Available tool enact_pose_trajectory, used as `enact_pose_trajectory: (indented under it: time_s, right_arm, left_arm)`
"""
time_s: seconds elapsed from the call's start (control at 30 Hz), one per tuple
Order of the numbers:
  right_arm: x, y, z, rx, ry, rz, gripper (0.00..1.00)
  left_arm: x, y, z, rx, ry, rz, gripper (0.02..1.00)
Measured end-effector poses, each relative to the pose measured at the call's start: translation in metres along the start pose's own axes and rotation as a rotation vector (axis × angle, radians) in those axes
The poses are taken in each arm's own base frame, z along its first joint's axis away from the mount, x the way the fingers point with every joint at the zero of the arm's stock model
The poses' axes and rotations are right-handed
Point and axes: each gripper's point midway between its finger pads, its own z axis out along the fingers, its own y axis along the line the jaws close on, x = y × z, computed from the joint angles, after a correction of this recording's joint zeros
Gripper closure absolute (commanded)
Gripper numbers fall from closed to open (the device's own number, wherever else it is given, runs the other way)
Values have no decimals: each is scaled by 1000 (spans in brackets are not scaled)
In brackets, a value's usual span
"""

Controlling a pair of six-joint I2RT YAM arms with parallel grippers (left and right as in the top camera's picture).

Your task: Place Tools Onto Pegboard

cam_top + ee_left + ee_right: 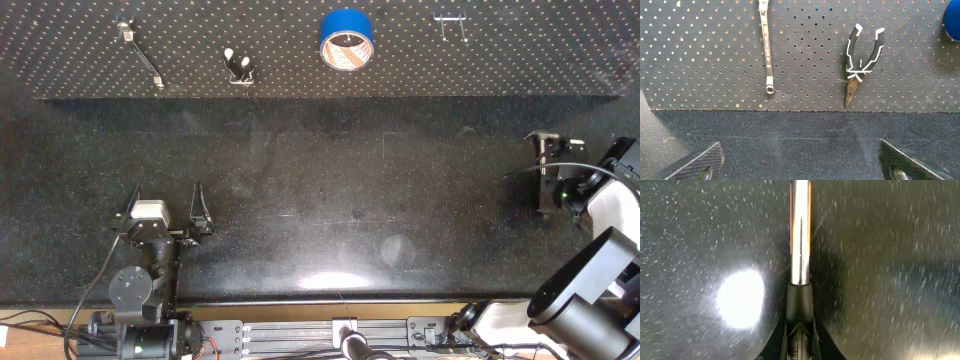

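While the left gripper (166, 192) sits low near the front left of the black tabletop (350, 180), its two fingers (697, 160) are spread wide apart and hold nothing. It faces the pegboard (500, 60) that stands along the back edge. Three things already hang there: a silver wrench (768, 50) on the left, black pliers (860, 60) with white edges next to it (pointy end down), and a blue roll of tape (347, 40) near the middle. A small wire hook (452, 25) farther to the right is bare. Over at the far right side of the tabletop, well away from the board, the right gripper (546, 185) has its fingers closed on a long tool (545, 150). The tool has a black grip and a shiny metal bar (800, 235) with thin orange edges, and its end points toward the pegboard. It is down close to the tabletop, with a dark shadow beside it, but I cannot tell if it touches.
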Motion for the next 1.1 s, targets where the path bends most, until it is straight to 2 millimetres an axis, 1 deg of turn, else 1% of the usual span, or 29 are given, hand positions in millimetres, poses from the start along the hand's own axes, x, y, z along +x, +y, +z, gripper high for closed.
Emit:
enact_pose_trajectory:
  time_s: [0.03, 0.07, 0.1, 0.13, 0.17, 0.2, 0.23, 0.27, 0.3, 0.37, 0.4, 0.43, 0.53, 0.6, 0.63, 0.67, 0.7, 0.77, 0.8, 0.97, 1.03, 1.1]
  right_arm:
    - [1, 2, -6, 7, -5, 47, 928]
    - [-3, 4, -18, 24, -29, 81, 925]
    - [-9, 6, -29, 40, -59, 96, 928]
    - [-19, 13, -42, 54, -98, 94, 928]
    - [-35, 30, -61, 61, -166, 60, 928]
    - [-45, 43, -71, 58, -206, 40, 928]
    - [-56, 63, -87, 49, -263, 19, 928]
    - [-69, 87, -106, 22, -340, 2, 928]
    - [-76, 99, -118, 11, -386, -1, 928]
    - [-92, 131, -147, -26, -511, -35, 928]
    - [-98, 148, -165, -54, -580, -59, 925]
    - [-104, 162, -188, -80, -667, -73, 928]
    - [-116, 180, -220, -121, -802, -97, 928]
    - [-126, 191, -231, -143, -861, -120, 928]
    - [-134, 197, -236, -152, -899, -133, 928]
    - [-138, 200, -234, -160, -902, -140, 928]
    - [-145, 205, -232, -165, -913, -149, 930]
    - [-156, 212, -220, -176, -908, -162, 928]
    - [-160, 218, -202, -187, -867, -172, 925]
    - [-171, 232, -174, -208, -829, -195, 928]
    - [-171, 237, -159, -214, -795, -201, 928]
    - [-171, 238, -152, -215, -775, -201, 928]
  left_arm:
    - [0, 0, 0, 0, 0, 0, 23]
    - [0, 0, 0, 0, 0, 0, 25]
    - [0, 0, 0, 0, 0, 0, 23]
    - [0, 0, 0, 0, 0, 0, 20]
    - [0, 0, 0, 0, 0, 0, 23]
    - [0, 0, 0, 0, 0, 0, 23]
    - [0, 0, 0, 0, 0, 0, 23]
    - [0, 0, 0, 0, 0, 0, 23]
    - [0, 0, 0, 0, 0, 0, 23]
    - [0, 0, 0, 0, 0, 0, 23]
    - [0, 0, 0, 0, 0, 0, 23]
    - [0, 0, 0, 0, 0, 0, 23]
    - [0, 0, 0, 0, 0, 0, 23]
    - [0, 0, 0, 0, 0, 0, 25]
    - [0, 0, 0, 0, 0, 0, 23]
    - [0, 0, 0, 0, 0, 0, 23]
    - [0, 0, 0, 0, 0, 0, 23]
    - [0, 0, 0, 0, 0, 0, 20]
    - [0, 0, 0, 0, 0, 0, 23]
    - [0, 0, 0, 0, 0, 0, 23]
    - [0, 0, 0, 0, 0, 0, 23]
    - [0, 0, 0, 0, 0, 0, 23]
